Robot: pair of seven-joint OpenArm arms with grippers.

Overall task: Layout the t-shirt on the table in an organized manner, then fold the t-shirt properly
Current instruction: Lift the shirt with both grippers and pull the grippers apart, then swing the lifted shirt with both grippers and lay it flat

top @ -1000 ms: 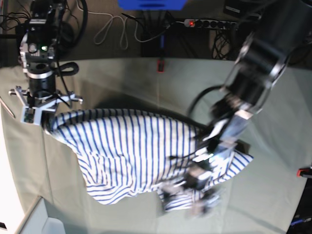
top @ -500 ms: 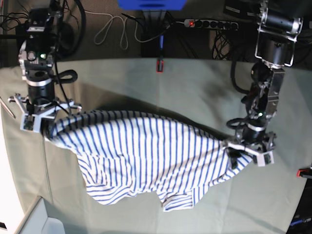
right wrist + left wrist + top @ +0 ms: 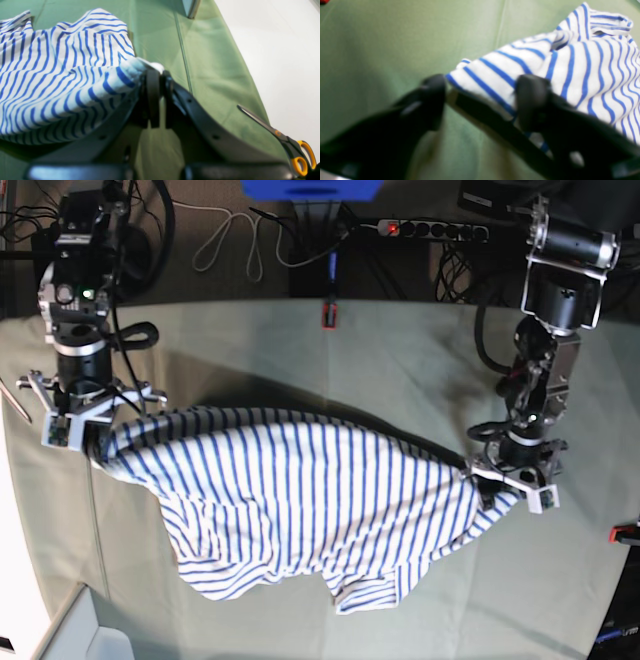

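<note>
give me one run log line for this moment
phase: spreading t-shirt over table | right tool: shut on shirt edge | left tool: jaws apart around opposite corner | scissors: at table edge

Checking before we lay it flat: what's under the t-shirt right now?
Only the green table cover shows around the t-shirt, with shadow beneath its lifted far edge. Whatever lies under the bunched middle and near part is covered by the cloth.

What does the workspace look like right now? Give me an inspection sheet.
Surface: table covered in pale green cloth, faintly creased.
Job's things: t-shirt stretched between the arms, lower part bunched, not flat.
Clutter: scissors at the table edge.
Grippers: right gripper shut on a shirt corner; left gripper has its jaws apart around the shirt edge.
Cables: white cord and power strip behind the table.
Surroundings: red clamp on the far edge.
</note>
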